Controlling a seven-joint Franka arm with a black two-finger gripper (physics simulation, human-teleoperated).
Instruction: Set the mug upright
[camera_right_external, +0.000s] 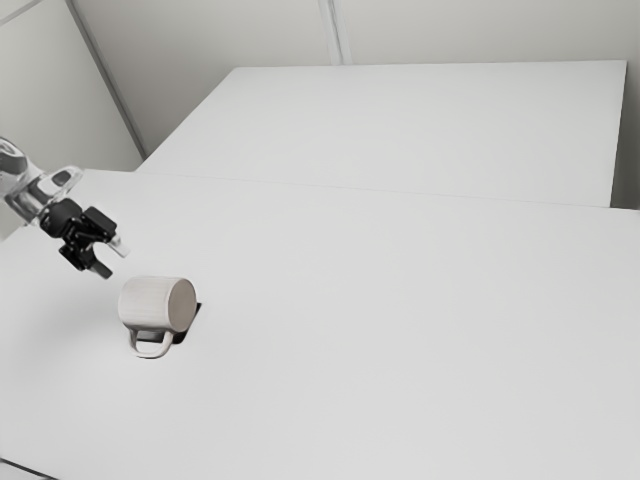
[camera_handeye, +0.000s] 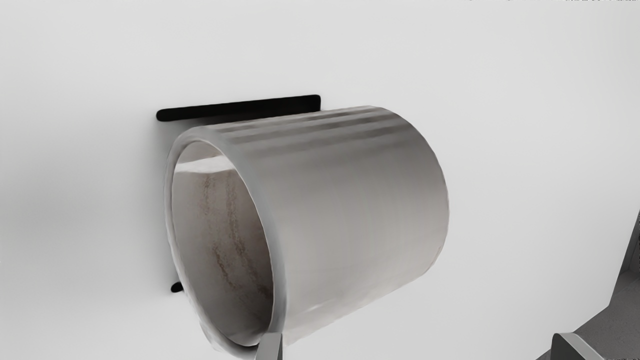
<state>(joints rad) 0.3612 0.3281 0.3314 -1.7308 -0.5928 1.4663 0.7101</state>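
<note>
Mug lay on its side on the table, mouth toward the exterior view's right, handle sticking out. Gripper was near it, 2 fingers spread apart. Black patch sat right alongside the mug.

A white table spreads across the exterior view, bearing a flat black shape, with a second broad white surface behind it, pale grey walls beyond, and a thin dark line at the exterior view's lower left corner.
</note>
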